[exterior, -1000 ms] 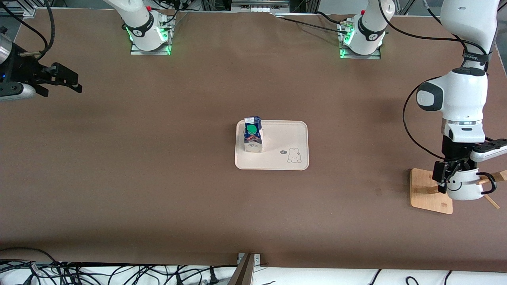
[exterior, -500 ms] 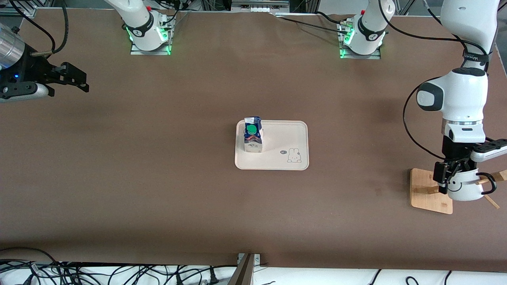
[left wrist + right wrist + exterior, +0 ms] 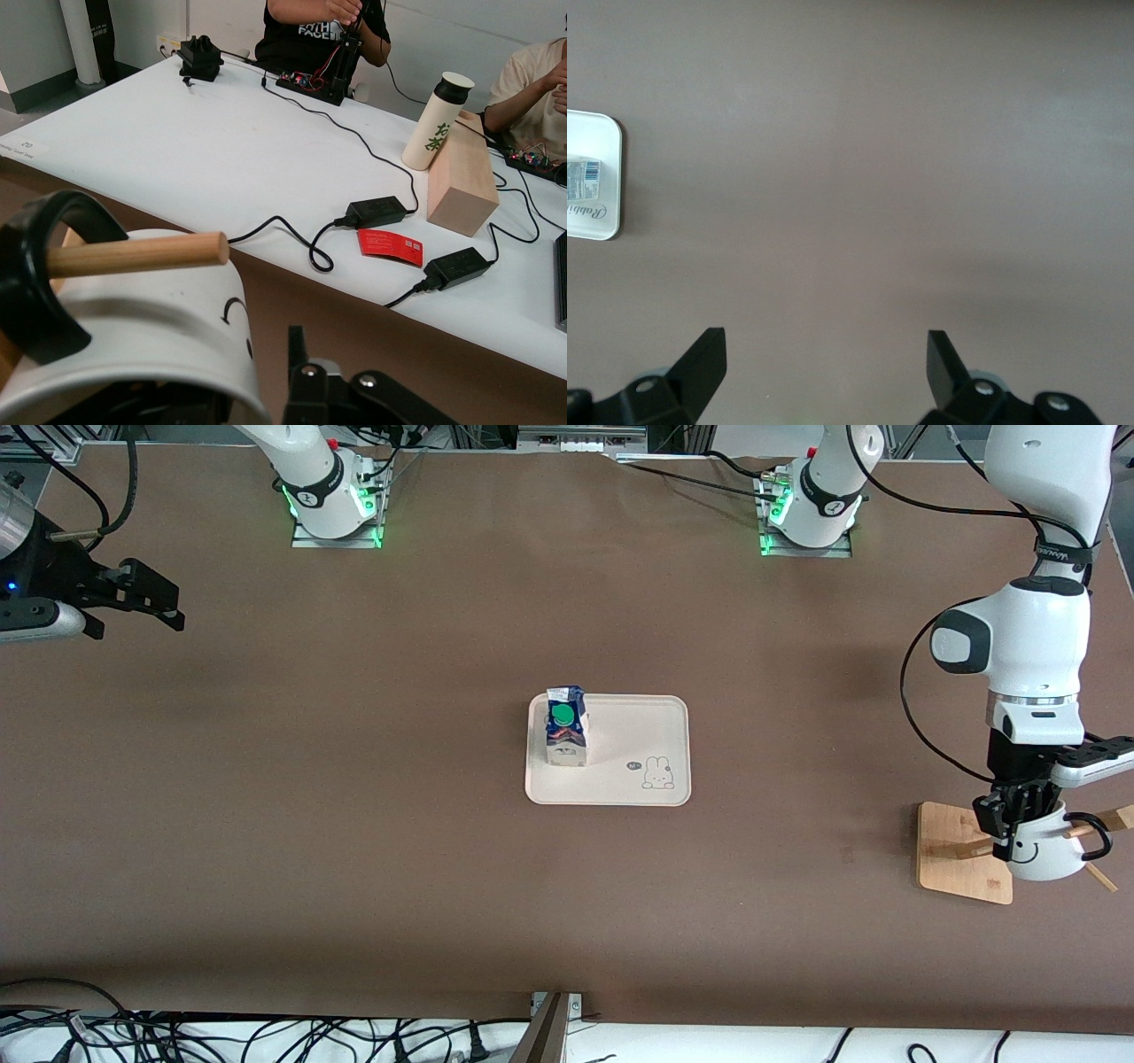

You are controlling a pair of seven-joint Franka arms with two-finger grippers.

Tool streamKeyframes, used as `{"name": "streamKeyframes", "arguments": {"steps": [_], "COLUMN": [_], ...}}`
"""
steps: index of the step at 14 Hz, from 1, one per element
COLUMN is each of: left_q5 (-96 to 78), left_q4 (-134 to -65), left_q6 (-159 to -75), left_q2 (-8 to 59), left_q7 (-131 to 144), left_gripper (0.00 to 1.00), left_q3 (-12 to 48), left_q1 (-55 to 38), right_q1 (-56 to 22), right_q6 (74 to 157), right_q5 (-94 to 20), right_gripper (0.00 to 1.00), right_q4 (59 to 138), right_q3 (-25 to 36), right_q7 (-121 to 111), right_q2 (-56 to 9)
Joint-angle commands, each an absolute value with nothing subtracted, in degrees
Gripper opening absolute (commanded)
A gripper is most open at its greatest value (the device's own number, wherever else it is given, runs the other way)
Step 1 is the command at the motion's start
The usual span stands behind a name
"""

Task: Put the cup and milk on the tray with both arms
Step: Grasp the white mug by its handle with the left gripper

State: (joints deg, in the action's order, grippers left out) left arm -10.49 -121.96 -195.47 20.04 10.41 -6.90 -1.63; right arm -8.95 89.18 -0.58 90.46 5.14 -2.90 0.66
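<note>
The cup [image 3: 1045, 855], a white mug with a black smiley face, hangs by its black handle [image 3: 35, 274] on a wooden peg [image 3: 133, 254] of the rack at the left arm's end of the table. My left gripper [image 3: 1019, 817] comes down onto it and is shut on the cup's wall at the rim; one finger [image 3: 297, 345] shows outside the wall, the other is hidden. The milk [image 3: 565, 726] stands upright on the cream tray [image 3: 638, 744] mid-table, at the tray's end toward the right arm. My right gripper [image 3: 133, 600] hovers open over bare table at its own end [image 3: 824, 338].
The rack's square wooden base [image 3: 961, 855] lies under the cup, with more pegs [image 3: 1099, 877] sticking out. Cables [image 3: 177, 1036] run along the table edge nearest the front camera. A white bench [image 3: 221, 150] with adapters, a wooden block and a bottle adjoins the table.
The left gripper's fingers have drawn together onto the cup's wall, and the cup has shifted slightly. The right gripper drifted a little and came back.
</note>
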Motion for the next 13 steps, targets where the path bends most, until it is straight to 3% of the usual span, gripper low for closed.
{"name": "streamKeyframes", "arguments": {"steps": [1, 9, 13], "left_q5": [-11.34, -11.25, -11.25], "left_q4": [-121.11, -122.61, -123.83], "left_q6": [-195.64, -195.03, -190.39], "left_q2": [20.39, 18.55, 14.52], "left_q7": [9.14, 8.97, 8.7], "left_gripper": [0.0, 0.0, 0.0], "left_q3": [-6.94, -6.15, -6.06], "left_q1": [-1.93, -2.9, -3.78], "right_q1": [-7.82, -8.09, -8.09], "right_q6": [89.03, 89.47, 89.47], "right_q5": [0.35, 0.35, 0.35], "right_gripper": [1.0, 1.0, 1.0], "right_q4": [89.82, 88.07, 88.24], "right_q3": [4.13, 3.96, 3.96], "right_q7": [-2.55, -2.11, -2.11], "right_q2": [0.44, -0.35, -0.26]}}
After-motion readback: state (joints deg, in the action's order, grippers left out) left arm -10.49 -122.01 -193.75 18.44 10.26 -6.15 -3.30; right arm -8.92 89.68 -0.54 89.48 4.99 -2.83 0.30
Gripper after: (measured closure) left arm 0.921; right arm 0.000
